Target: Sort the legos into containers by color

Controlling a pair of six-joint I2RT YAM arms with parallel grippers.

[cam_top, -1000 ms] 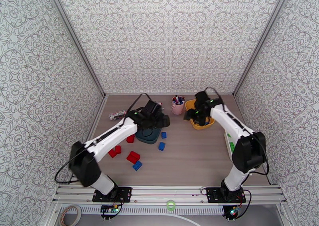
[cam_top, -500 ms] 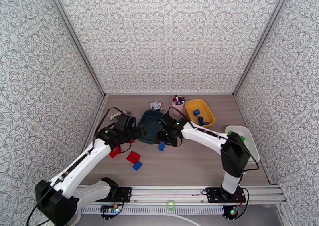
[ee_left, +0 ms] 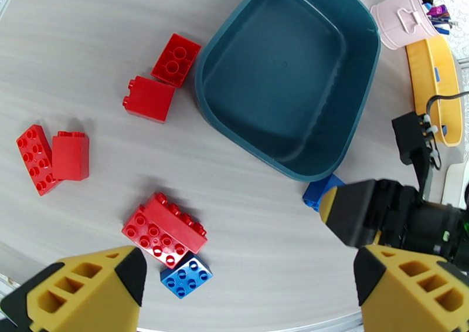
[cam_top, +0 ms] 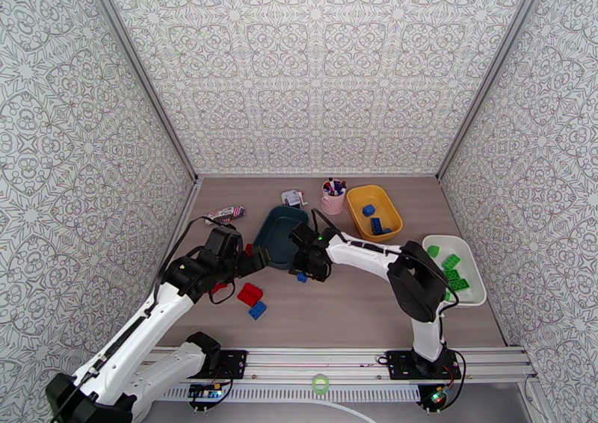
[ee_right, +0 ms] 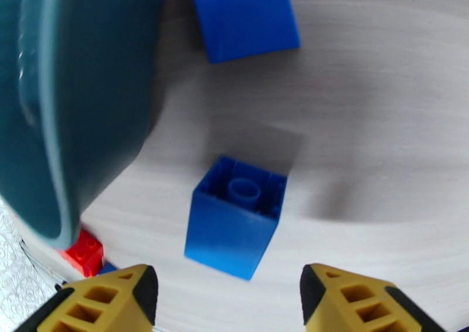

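Right wrist — right jaws apart, blue brick point(ee_right: 231, 233) lying loose; left jaws spread wide.

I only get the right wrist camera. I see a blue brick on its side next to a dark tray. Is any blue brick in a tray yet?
Observer: Yes, some blue bricks sit in the yellow tray at the back.
Operator: Where did the green ones go?
Observer: The green bricks lie in the white tray on the right.
Operator: Is anything inside the dark tray?
Observer: No, the left wrist camera shows the dark tray empty inside.
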